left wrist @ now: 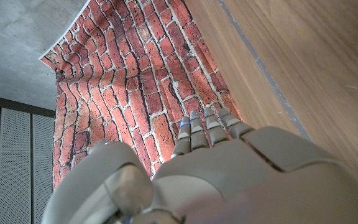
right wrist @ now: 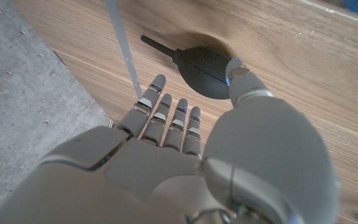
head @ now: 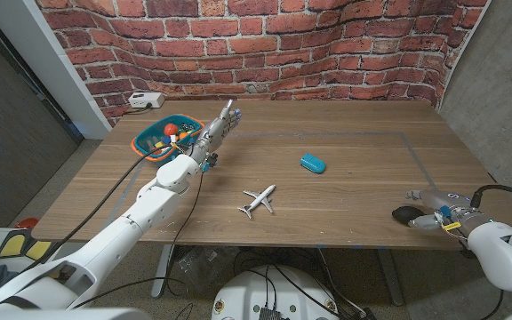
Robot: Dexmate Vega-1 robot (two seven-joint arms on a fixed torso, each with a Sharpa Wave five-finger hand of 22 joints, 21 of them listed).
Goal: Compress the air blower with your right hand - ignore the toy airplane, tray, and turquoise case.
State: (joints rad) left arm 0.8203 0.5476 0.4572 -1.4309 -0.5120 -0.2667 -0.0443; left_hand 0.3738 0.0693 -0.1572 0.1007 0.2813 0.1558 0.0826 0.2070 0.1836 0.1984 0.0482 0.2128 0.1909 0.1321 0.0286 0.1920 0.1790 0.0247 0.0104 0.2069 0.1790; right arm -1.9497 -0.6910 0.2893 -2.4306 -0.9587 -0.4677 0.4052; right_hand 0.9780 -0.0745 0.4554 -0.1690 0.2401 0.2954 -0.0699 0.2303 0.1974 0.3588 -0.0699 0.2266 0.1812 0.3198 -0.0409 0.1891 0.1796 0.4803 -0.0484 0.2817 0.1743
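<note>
Blower (right wrist: 205,70) black on the table, just beyond the spread, empty fingers (right wrist: 160,115) of right hand (right wrist: 185,155).

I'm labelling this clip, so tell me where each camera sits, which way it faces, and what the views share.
Head view: on the robot's head, looking down over the wooden table; both arms show, left hand near the tray, right hand by the air blower.
Left wrist view: on the left wrist, facing along the left hand toward the brick wall.
Right wrist view: on the right wrist, facing along the right hand at the air blower.
Shared: head and right wrist views both show the air blower.
</note>
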